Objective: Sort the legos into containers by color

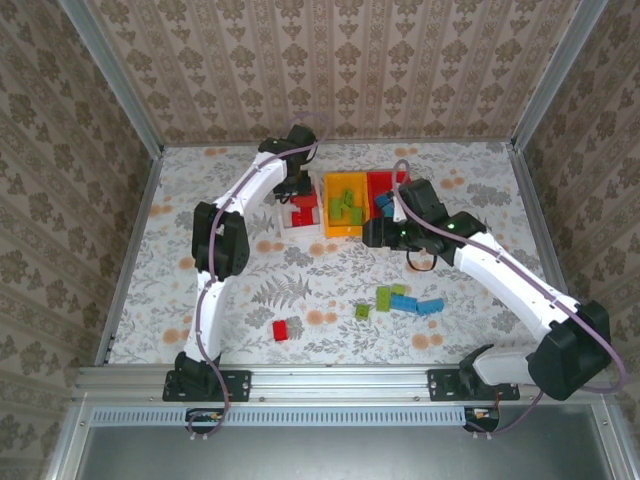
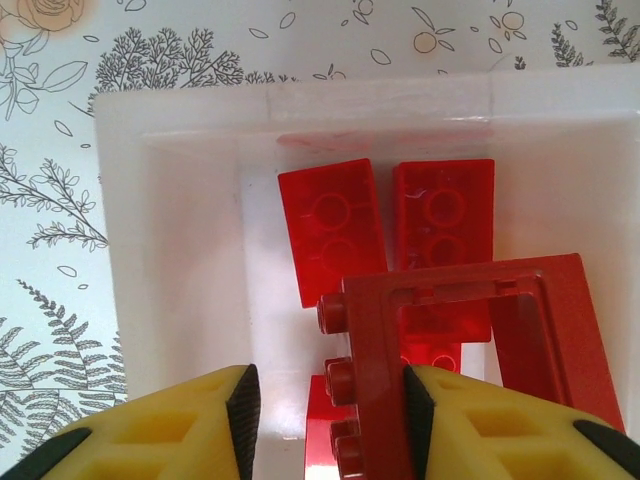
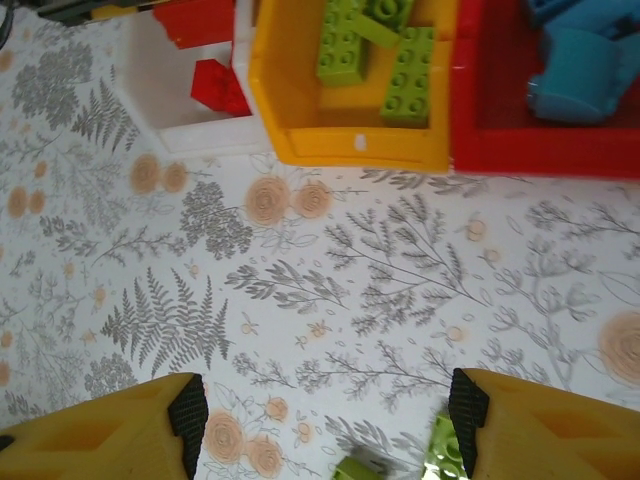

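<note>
Left claw [image 2: 328, 400]: fingers apart, hanging over the white bin [image 2: 180, 250].
Between its fingers: a red brick [image 2: 375, 340] stands on edge with its hollow underside showing. It rests against one yellow finger [image 2: 480, 430], and a clear gap separates its studs from the other finger [image 2: 170, 430]. It is not clamped.
Under that brick: two flat red bricks [image 2: 330, 235] [image 2: 445, 215] lie side by side on the bin floor, with more red beneath the claw.
In the way: the white bin's walls close in on three sides of the claw.
Right claw [image 3: 325, 410]: fingers wide apart and holding nothing, over bare desk [image 1: 250, 290] just in front of the bins.
Near its fingers: green bricks [image 3: 445, 455] [image 3: 360, 468] lie beside one fingertip.
Orange-yellow bin [image 3: 350, 150]: holds green bricks [image 3: 340, 45] [image 3: 410, 70] and sits between the white and red bins, touching both.
Red bin [image 3: 540, 155]: holds blue bricks [image 3: 585, 75].
Loose on the desk: a red brick [image 1: 281, 329] lies alone. Well apart from it is a cluster of green [image 1: 383, 297] and blue [image 1: 405, 302] bricks.
</note>
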Controlling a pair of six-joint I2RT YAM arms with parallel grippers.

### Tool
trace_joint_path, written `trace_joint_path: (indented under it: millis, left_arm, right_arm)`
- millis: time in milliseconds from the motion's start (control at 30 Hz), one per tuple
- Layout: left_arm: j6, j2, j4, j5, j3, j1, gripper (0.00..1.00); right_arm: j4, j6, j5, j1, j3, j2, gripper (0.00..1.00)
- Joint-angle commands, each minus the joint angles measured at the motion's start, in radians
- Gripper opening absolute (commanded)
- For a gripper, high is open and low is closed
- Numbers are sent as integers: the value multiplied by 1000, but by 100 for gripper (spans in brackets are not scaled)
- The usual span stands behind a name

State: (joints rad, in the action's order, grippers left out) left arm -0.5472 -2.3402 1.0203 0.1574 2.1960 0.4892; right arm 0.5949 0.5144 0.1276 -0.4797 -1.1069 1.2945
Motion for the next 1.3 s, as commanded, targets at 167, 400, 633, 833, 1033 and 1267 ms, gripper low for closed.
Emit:
trace_joint_path:
  millis: [167, 400, 633, 833, 1033, 1267]
  left_arm:
    - [-4, 83, 0, -45, -12, -1, 52]
    - [-8, 152, -28, -13, -52, 12, 52]
    - [-4, 300, -58, 15, -135, 45, 55]
    - [30, 541, -149, -35, -385, 81, 61]
    - [149, 784, -355, -308, -679, 180, 63]
    - [301, 867, -432, -463, -861, 396, 64]
  right_arm:
    - [100, 70, -25, 20, 9, -28, 69]
    - [105, 59, -13, 24, -5, -24, 69]
    - [132, -12, -12, 20, -38, -7, 69]
    - [158, 11, -50, 16, -42, -15, 68]
    - [486, 301, -226, 53, -62, -18, 69]
    - [476, 626, -26, 283, 266, -186, 70]
